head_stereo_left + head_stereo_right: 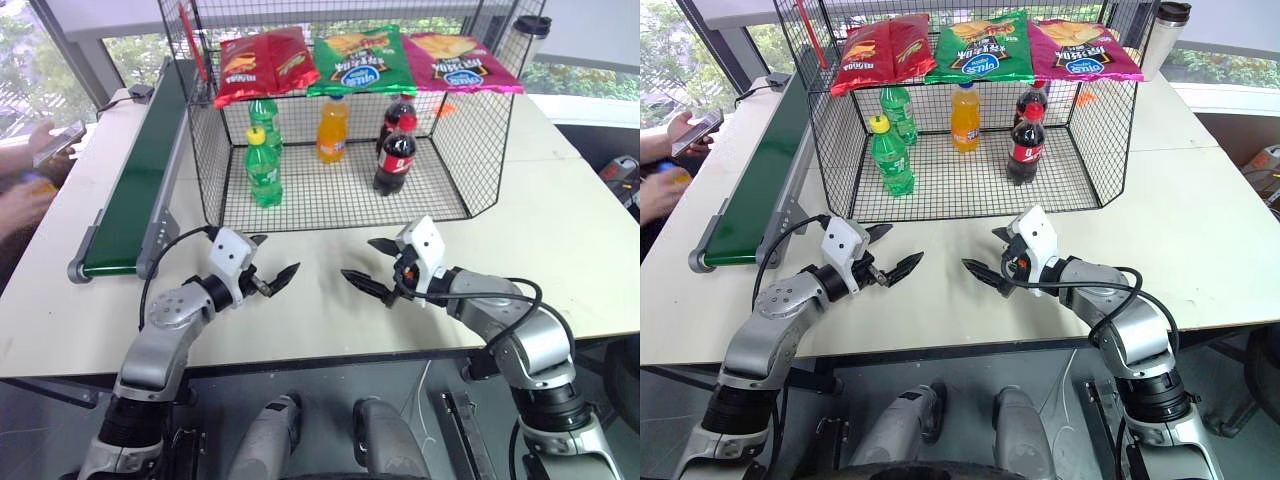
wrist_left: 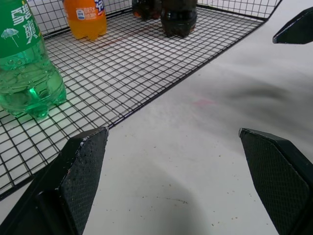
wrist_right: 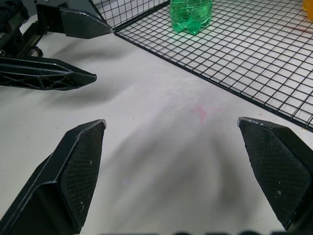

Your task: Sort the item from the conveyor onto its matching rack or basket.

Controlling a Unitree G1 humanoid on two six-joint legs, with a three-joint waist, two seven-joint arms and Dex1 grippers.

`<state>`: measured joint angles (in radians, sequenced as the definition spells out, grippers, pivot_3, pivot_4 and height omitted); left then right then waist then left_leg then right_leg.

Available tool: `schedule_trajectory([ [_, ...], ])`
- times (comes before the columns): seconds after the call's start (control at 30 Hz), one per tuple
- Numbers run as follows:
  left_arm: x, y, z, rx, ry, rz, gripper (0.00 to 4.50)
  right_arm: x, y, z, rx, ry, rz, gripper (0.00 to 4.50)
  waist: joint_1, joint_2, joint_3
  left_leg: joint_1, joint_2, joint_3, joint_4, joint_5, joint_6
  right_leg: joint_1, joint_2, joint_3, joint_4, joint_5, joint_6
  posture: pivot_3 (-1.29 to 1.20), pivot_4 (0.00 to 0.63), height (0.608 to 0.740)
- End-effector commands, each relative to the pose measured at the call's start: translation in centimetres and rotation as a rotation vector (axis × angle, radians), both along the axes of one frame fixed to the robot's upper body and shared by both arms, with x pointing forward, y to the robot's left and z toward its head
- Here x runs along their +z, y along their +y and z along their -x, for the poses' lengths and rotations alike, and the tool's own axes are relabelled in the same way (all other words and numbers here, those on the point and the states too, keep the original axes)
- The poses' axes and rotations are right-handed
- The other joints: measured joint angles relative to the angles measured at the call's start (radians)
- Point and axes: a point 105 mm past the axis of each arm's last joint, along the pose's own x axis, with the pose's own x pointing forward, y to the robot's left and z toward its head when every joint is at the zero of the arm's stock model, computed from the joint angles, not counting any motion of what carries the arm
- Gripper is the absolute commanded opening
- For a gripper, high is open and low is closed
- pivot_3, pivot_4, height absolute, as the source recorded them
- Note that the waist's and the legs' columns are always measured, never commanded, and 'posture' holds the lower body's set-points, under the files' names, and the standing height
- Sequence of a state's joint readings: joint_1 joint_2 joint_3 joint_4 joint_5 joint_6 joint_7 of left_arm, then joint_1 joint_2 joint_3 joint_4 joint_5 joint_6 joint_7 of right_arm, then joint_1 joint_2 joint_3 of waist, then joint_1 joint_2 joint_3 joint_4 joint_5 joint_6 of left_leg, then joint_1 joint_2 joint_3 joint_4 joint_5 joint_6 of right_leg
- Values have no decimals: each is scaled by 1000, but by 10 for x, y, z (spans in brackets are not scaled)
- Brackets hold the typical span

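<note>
The conveyor (image 1: 130,180) runs along the table's left side, its green belt bare. Past its left side a person's hand holds a small orange and blue thing (image 1: 673,175), mostly hidden; I cannot tell whether it is the item. The black wire basket (image 1: 480,130) stands at the table's back middle. Both grippers hover over the bare tabletop in front of the basket, pointing toward each other. My left gripper (image 1: 280,255) is open and empty. My right gripper (image 1: 357,258) is open and empty too. The left wrist view shows the basket floor beyond my left fingers (image 2: 80,171).
Inside the basket stand two green bottles (image 1: 263,170), an orange bottle with an blue cap (image 1: 332,130) and two cola bottles (image 1: 396,155). Three crisp bags (image 1: 360,60) lie on its top. A tumbler (image 1: 525,40) stands at the back right. The person's other hand holds a phone (image 1: 58,142).
</note>
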<state>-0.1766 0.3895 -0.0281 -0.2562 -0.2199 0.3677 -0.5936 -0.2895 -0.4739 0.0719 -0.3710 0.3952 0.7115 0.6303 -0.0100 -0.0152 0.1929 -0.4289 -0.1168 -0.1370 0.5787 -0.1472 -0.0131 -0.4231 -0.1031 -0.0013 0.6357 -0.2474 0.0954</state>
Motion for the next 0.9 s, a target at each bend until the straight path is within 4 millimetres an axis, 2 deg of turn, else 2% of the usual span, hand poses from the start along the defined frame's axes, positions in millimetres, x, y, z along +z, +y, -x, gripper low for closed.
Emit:
schedule_trajectory([
  [0.03, 6, -2, 2, -13, -62, -21, 4500, 16, 3, 1, 16, -66, -9, 4478, 0, 0, 0, 0, 0, 0, 0, 0, 0, 0, 0, 0, 0, 0, 0, 0, 150, 739],
  [0.9, 4, -2, 3, 5, -51, -24, 4500, 17, 7, 2, 38, -68, -7, 4478, 0, 0, 0, 0, 0, 0, 0, 0, 0, 0, 0, 0, 0, 0, 0, 0, 150, 739],
])
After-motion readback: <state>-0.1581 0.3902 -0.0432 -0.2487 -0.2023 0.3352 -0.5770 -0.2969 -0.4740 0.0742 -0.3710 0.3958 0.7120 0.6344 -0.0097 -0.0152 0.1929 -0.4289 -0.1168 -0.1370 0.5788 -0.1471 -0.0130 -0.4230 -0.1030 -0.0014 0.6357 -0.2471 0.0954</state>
